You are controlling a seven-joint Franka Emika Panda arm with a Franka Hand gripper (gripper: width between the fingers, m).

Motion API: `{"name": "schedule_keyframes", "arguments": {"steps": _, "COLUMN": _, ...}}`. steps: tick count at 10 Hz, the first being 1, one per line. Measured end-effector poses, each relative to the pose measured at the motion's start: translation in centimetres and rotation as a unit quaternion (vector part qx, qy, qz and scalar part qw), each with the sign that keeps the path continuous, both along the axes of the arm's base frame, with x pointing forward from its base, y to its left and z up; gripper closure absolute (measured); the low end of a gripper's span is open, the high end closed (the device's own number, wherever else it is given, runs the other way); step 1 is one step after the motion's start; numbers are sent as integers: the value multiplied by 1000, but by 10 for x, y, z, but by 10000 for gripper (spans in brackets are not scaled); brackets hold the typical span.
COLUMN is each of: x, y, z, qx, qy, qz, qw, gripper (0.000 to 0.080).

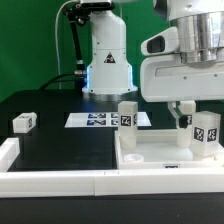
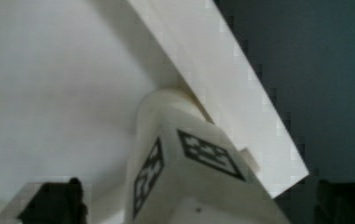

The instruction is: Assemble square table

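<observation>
The square table's white panel (image 1: pixel 150 152) lies at the exterior view's right, rim up. One white tagged leg (image 1: pixel 128 115) stands at its far left corner. Another leg (image 1: pixel 205 130) stands at its right side. A third leg (image 1: pixel 24 122) lies loose on the black surface at the left. My gripper (image 1: pixel 185 114) hangs low over the panel's right part. In the wrist view a tagged leg (image 2: pixel 188 160) stands on the panel (image 2: pixel 58 90) between my gripper's (image 2: pixel 195 205) fingers (image 2: pixel 57 203). The jaws stand apart, with gaps to the leg on both sides.
The marker board (image 1: pixel 98 120) lies flat in front of the robot base (image 1: pixel 105 65). A long low white wall (image 1: pixel 50 182) edges the black surface at the front. Cables hang at the back left.
</observation>
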State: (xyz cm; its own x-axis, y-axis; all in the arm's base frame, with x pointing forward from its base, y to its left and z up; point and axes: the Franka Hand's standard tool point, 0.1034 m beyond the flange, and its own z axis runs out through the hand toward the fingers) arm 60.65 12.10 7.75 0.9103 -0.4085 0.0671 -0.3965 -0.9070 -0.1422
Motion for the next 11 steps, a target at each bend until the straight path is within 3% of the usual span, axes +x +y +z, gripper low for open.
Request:
{"name": "schedule_keyframes", "arguments": {"steps": 5, "x": 0, "y": 1, "z": 1, "qx": -43, "qy": -15, "qz": 184, "qw": 982, "gripper": 150}}
{"name": "schedule_keyframes", "arguments": {"steps": 11, "x": -3, "y": 1, "z": -1, "qx": -68, "qy": -17, "qz": 349, "qw": 935, "gripper": 150}}
